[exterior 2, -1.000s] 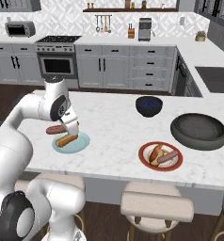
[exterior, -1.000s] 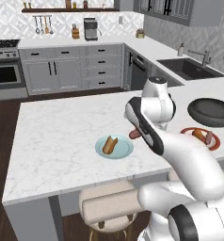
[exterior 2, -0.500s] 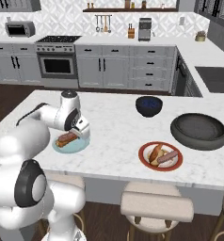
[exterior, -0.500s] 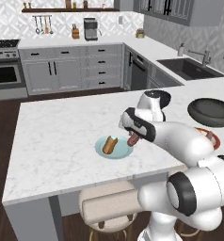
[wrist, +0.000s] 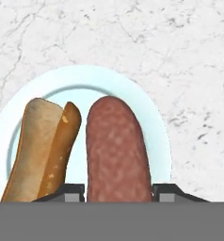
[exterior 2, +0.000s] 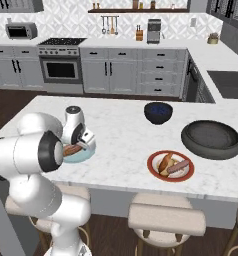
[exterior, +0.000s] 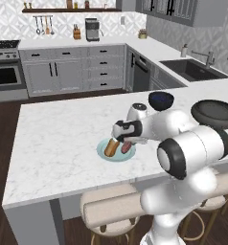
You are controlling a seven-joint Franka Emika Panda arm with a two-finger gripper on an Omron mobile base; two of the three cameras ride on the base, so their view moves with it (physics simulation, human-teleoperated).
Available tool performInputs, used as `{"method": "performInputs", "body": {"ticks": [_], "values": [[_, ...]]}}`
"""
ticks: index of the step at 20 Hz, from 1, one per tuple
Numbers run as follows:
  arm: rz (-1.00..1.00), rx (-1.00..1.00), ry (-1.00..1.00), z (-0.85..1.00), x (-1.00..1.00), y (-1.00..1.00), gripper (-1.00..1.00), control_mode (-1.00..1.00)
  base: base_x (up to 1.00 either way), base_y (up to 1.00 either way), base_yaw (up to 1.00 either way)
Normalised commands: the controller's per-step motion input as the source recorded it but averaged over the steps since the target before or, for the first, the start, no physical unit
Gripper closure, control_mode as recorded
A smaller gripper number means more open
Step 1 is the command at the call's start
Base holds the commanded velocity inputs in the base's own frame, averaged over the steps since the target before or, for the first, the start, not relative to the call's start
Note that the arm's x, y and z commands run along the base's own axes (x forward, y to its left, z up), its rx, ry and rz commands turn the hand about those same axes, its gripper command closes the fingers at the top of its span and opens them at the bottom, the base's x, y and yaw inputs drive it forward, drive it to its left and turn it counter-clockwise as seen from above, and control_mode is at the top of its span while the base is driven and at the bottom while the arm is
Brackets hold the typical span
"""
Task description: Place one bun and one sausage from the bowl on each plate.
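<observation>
Sausage was clamped betw. the tool tips, held low over the light blue plate, w/ the bun just beside it. Step judged: last placing. Next: tips parted, tool lifted clear.

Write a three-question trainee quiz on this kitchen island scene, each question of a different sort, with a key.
1. True or false: the red-rimmed plate already holds a bun and a sausage.
2. What does the gripper hold over the light blue plate? A) a bun B) a sausage C) nothing
3. Fill in: the wide dark grey bowl now looks ____.

Key
1. True.
2. B; the bun already lies on that plate beside it.
3. Empty.
</observation>
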Motion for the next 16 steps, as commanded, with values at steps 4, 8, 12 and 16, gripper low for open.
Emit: {"method": "performInputs", "body": {"ticks": [4, 8, 12, 16], "values": [[0.0, 0.0, 0.0, -0.54, 0.37, 0.0, 1.0, -1.0, 0.0, 0.0, 0.0], [0.0, 0.0, 0.0, -0.41, 0.07, 0.0, -1.0, -1.0, 0.0, 0.0, 0.0], [0.0, 0.0, 0.0, -0.02, 0.01, 0.0, -1.0, -1.0, 0.0, 0.0, 0.0], [0.0, 0.0, -0.06, 0.53, -0.08, 0.0, -1.0, -1.0, 0.0, 0.0, 0.0]]}}
